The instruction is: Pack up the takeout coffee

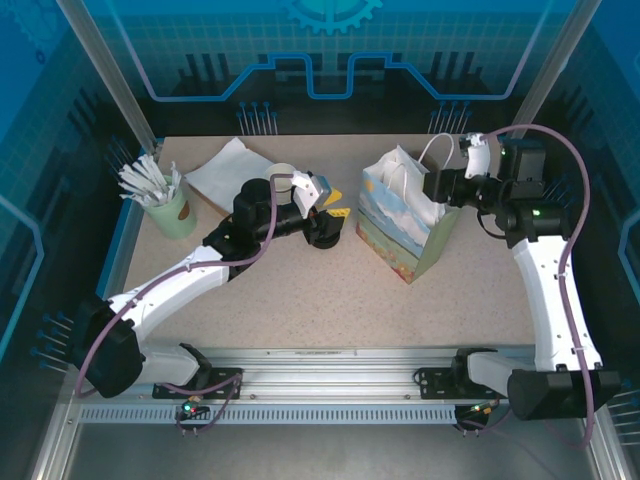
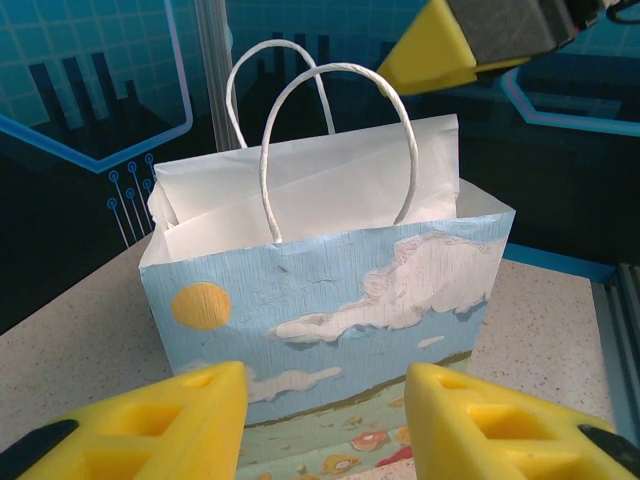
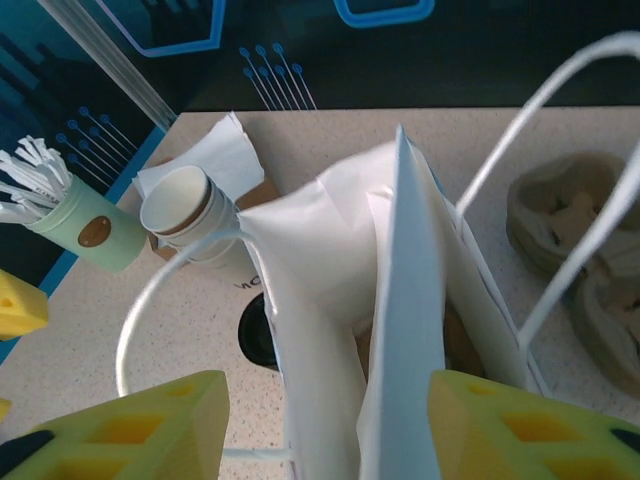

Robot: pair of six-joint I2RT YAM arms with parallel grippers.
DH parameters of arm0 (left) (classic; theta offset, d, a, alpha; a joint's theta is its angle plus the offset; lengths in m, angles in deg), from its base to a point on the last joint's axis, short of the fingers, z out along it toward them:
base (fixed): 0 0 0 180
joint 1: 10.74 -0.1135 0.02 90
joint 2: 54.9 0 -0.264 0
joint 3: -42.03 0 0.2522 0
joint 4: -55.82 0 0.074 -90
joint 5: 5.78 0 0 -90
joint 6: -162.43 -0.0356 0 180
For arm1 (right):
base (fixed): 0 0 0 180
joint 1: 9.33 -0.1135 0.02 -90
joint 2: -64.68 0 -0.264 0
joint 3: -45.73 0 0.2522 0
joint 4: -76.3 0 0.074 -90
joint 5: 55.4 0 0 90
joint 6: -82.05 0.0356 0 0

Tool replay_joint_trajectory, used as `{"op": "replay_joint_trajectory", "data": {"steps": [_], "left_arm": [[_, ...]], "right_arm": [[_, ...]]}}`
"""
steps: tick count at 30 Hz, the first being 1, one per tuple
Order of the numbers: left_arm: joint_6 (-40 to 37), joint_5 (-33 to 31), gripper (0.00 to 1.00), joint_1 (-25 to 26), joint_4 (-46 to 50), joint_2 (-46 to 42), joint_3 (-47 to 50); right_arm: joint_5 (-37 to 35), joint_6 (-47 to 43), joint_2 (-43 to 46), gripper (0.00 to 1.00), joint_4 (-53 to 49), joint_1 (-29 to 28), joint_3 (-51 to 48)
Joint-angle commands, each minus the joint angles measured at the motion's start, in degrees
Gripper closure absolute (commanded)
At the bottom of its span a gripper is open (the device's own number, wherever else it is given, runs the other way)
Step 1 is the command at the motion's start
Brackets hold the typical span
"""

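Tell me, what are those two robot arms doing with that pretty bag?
They are meant to pack the takeout coffee into the paper bag. The right pincer is open, with the bag's top edge between its fingers. The left pincer is open and empty, pointing at the bag's side. A stack of empty cups stands on the table beside the bag.
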Motion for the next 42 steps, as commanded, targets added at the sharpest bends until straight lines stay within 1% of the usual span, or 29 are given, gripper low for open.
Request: {"op": "replay_joint_trajectory", "data": {"steps": [1,5,8,12,17,22,24,32,36,39,42], "left_arm": [[-0.4,0.0,0.53,0.3,-0.1,-0.1,0.1],[-0.3,0.0,0.53,0.3,0.2,-0.4,0.1],[-0.4,-0.2,0.53,0.3,0.5,-0.8,0.3],[-0.9,-0.4,0.53,0.3,0.5,-0.9,0.6],[-0.7,-0.3,0.53,0.3,0.4,-0.7,0.5],[-0.5,-0.3,0.53,0.3,0.3,-0.7,0.8],[-0.5,-0.3,0.53,0.3,0.2,-0.7,0.9],[0.1,-0.2,0.53,0.3,-0.2,-0.6,1.1],[0.2,-0.1,0.53,0.4,-0.2,-0.6,1.1],[0.1,-0.2,0.53,0.3,-0.1,-0.8,1.5],[-0.1,-0.5,0.53,0.4,0.0,-1.3,1.9]], "right_arm": [[-2.5,-1.8,-2.5,0.44,-0.7,-2.3,3.1],[-6.4,-3.9,-7.7,0.45,-3.0,-4.0,8.1],[-9.6,-5.4,-11.1,0.48,-4.8,-4.6,10.8],[-10.4,-6.5,-14.0,0.56,-6.2,-5.1,11.6],[-10.5,-7.0,-15.4,0.72,-6.3,-5.8,10.1],[-10.0,-7.1,-16.3,0.85,-5.9,-6.3,8.6],[-9.7,-7.1,-16.7,0.88,-5.9,-6.5,7.9],[-9.1,-7.0,-19.0,0.91,-5.0,-7.5,5.4],[-8.8,-7.3,-20.8,0.91,-5.4,-7.9,5.9],[-9.5,-7.5,-20.6,0.86,-6.3,-7.9,6.6],[-10.3,-7.8,-18.9,0.77,-7.2,-7.9,7.8]]}}
